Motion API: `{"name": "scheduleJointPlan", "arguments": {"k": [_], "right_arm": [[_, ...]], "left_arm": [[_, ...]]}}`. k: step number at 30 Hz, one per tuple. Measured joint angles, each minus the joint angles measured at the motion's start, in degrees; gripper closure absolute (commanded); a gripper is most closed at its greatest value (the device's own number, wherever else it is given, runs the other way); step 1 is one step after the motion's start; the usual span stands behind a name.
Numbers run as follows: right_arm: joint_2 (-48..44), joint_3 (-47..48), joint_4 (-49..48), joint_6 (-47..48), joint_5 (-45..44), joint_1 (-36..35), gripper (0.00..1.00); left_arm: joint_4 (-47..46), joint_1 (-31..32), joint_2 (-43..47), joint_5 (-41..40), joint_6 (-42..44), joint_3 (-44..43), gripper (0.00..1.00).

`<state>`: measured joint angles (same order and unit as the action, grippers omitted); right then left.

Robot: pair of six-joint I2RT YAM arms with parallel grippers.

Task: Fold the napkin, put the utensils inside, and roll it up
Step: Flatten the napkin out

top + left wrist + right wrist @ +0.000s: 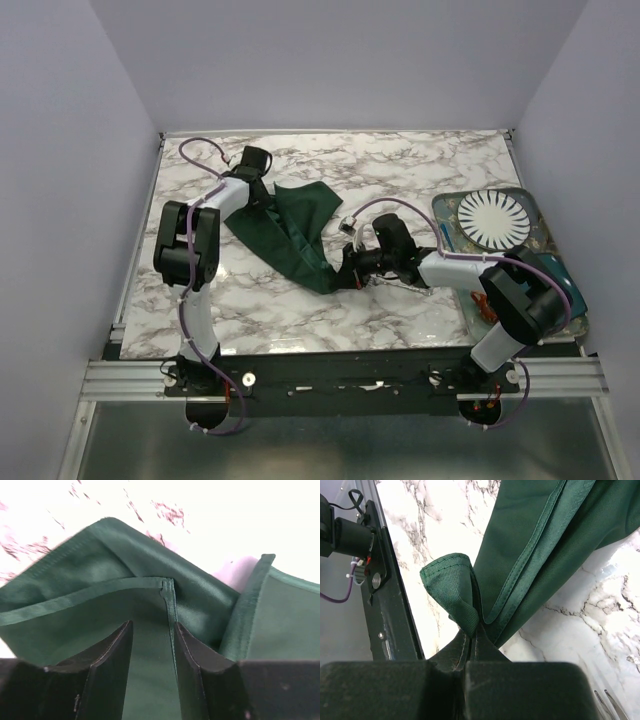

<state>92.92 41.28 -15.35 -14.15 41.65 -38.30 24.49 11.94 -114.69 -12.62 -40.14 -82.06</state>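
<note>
- Mounting rail (340,378) ran across the near edge and carried both arm bases.
- Right gripper (345,268) (471,639) lay low over the marble table (400,160), just right of centre. Its jaws were pressed together on a bunched corner of the napkin (290,225) (545,540), and a hemmed loop of that corner stood up above the fingertips.
- Fork (607,704) showed only its tines, at the lower right of the right wrist view. It lay flat on the marble just beside the right gripper, outside the cloth.
- Napkin, dark green, stretched as a gathered band from the right gripper's pinch up and to the left. It widened into a loose, partly doubled panel near the table's middle, with stitched hems visible along its edges.
- Left gripper (263,195) (152,625) sat at the napkin's far left end. Its jaws stood apart, with a hemmed corner of the napkin (150,575) in the gap between the fingers. Whether the pads pressed the cloth could not be determined.
- Tray (450,205) occupied the right side of the table, well apart from the napkin. It held a ribbed white plate (495,218) at its far end and a teal dish (558,272) nearer, partly hidden behind the right arm.
</note>
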Motion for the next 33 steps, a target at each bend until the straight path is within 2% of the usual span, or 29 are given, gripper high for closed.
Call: {"name": "scheduleJointPlan", "arguments": {"k": [7,11,23,27,30,33], "right_arm": [[0.0,-0.15,-0.55,-0.83,0.0,0.0,0.99],[0.02,-0.15,-0.7,-0.87,0.0,0.0,0.99],[0.02,-0.15,-1.33,-1.33,0.0,0.0,0.99],[0.02,-0.15,-1.38,-1.36,0.0,0.0,0.99],[0.0,-0.15,-1.36,-1.33,-0.07,0.0,0.99],[-0.04,-0.13,-1.25,-1.27,-0.39,0.0,1.0]], "left_arm": [[-0.42,1.73,-2.08,-2.91,0.26,-1.4,0.5],[-1.25,2.47,-2.1,-4.09,0.59,-1.4,0.46],[-0.72,2.82,-4.92,-7.34,0.79,-4.04,0.54],[-0.09,3.04,-5.33,-7.89,1.14,-4.63,0.73],[0.35,3.17,-5.4,-8.48,1.36,-4.79,0.83],[0.46,3.19,-5.4,-8.68,1.75,-4.79,0.87]]}}
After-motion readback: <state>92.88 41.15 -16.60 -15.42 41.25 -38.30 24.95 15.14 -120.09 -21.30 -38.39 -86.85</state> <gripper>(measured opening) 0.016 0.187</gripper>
